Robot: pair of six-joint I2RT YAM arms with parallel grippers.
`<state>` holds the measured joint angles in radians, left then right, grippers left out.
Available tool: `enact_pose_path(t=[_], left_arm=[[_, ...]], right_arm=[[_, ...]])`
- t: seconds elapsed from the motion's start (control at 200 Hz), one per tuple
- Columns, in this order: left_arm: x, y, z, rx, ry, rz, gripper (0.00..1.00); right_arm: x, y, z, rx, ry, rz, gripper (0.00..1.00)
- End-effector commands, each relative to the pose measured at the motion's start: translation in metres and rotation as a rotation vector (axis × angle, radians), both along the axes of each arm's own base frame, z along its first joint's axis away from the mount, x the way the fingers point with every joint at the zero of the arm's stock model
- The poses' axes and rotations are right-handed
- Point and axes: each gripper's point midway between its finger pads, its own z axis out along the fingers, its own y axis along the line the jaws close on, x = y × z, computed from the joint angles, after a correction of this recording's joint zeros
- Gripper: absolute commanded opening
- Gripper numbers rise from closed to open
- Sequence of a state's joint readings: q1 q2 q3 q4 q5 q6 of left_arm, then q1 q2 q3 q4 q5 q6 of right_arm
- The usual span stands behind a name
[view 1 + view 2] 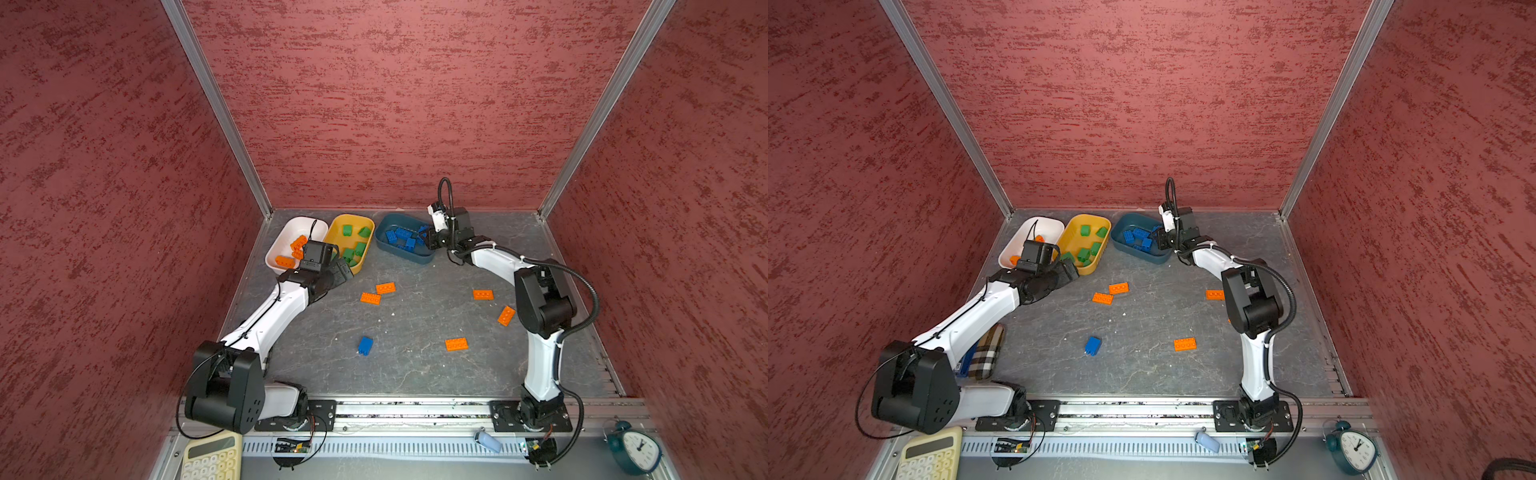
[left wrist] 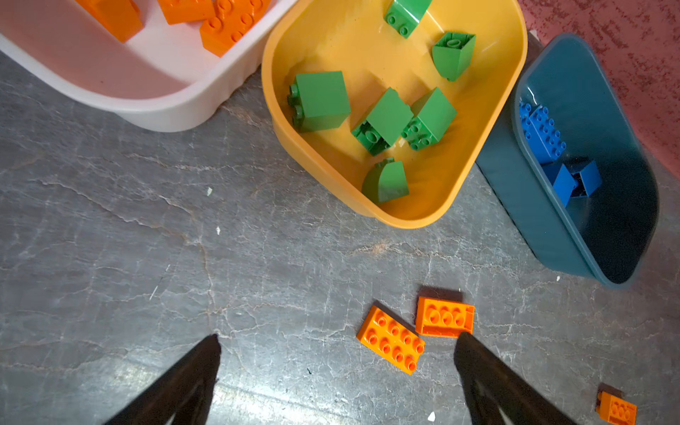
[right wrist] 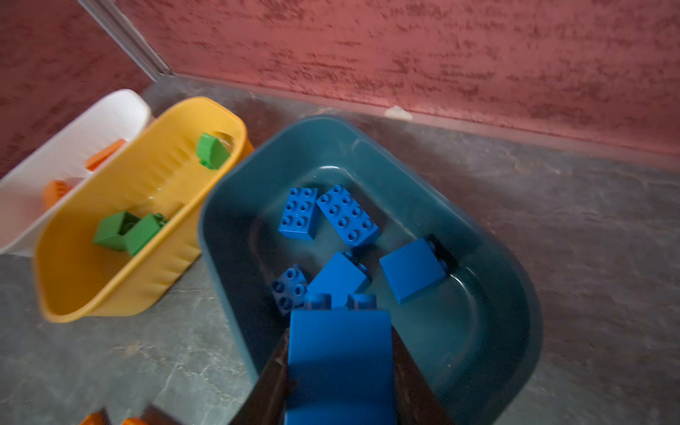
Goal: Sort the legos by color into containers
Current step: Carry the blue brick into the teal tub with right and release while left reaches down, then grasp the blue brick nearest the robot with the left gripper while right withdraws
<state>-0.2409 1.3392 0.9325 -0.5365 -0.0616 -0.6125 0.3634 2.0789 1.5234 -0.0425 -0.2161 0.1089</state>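
Legos (image 1: 456, 344): six loose mid-worktop, rest sorted along back edge in white tub (image 1: 286, 237), yellow tub (image 1: 356, 222), teal tub (image 1: 409, 255). Left gripper (image 2: 336, 340) spread wide, empty, beside orange pair (image 2: 390, 344), probably next pick. Right gripper (image 1: 426, 239) pinched blue brick (image 3: 340, 360) over teal tub, apparently ready to drop.

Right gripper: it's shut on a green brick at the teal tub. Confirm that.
Not quite: the brick is blue, not green. The right wrist view shows the right gripper shut on a blue brick at the teal tub.
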Motion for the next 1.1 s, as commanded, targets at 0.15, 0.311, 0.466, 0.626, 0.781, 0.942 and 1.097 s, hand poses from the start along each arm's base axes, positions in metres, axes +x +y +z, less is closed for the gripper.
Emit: enact_pose_path(t=[0.15,0.311,0.466,0.626,0.781,0.942,1.097], left_arm=[[-0.055,-0.037,-0.011,0.065,0.118,-0.182,0.99],[-0.089,-0.060,-0.027,0.058,0.193,-0.267,0.99],[-0.115,-0.081,-0.043,0.051,0.242,-0.362,0.99],[-0.144,-0.101,-0.063,0.045,0.279,-0.467,0.99],[-0.161,-0.098,-0.085,0.112,0.342,-0.517,0.94],[-0.161,-0.107,-0.095,0.151,0.351,-0.574,0.79],[-0.162,-0.110,-0.102,0.206,0.372,-0.598,0.59]], right_arm=[[0.015,-0.019,-0.022,-0.096,0.105,-0.151,0.34],[0.018,-0.016,-0.020,-0.076,0.105,-0.156,0.34],[0.019,-0.015,-0.019,-0.061,0.115,-0.163,0.36],[0.014,-0.011,-0.006,-0.024,0.109,-0.148,0.55],[0.007,-0.009,0.025,0.045,0.050,-0.138,0.74],[-0.003,-0.010,0.058,0.125,-0.032,-0.139,0.82],[-0.012,-0.030,0.082,0.156,-0.127,-0.229,0.87]])
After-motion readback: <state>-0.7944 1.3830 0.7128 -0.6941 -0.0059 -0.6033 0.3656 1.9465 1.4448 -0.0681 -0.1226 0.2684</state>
